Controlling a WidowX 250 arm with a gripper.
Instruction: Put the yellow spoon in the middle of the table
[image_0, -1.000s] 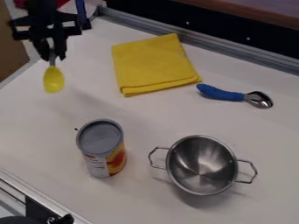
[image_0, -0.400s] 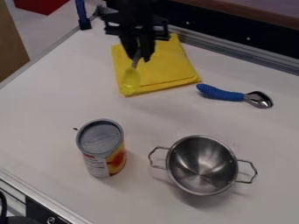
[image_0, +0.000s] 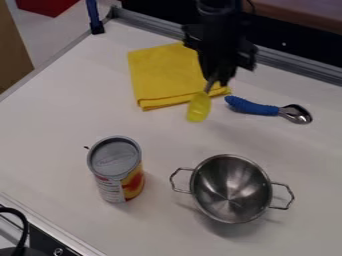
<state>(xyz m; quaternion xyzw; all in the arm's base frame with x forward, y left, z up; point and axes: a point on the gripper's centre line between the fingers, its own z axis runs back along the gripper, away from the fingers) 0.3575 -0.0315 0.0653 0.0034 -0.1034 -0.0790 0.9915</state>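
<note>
In the camera view, the upper part of the yellow spoon's handle is hidden in the dark pincer, whose outline is hard to make out against the black strip behind it. The arm is cut off by the top edge and covers part of the yellow cloth's right side. A black cable is cut off at the lower left.

A metal rail borders the far side of the white surface; another edge slants across the lower left corner. Bare surface stretches between the cloth and the upright can, and between the yellow spoon and the two-handled metal pot. The blue-handled spoon lies just right of the cloth.

The pincer is narrow, closed around the yellow spoon's handle. The spoon hangs tilted, bowl down, near the cloth's lower right corner in the view; its height above the surface I cannot tell.
</note>
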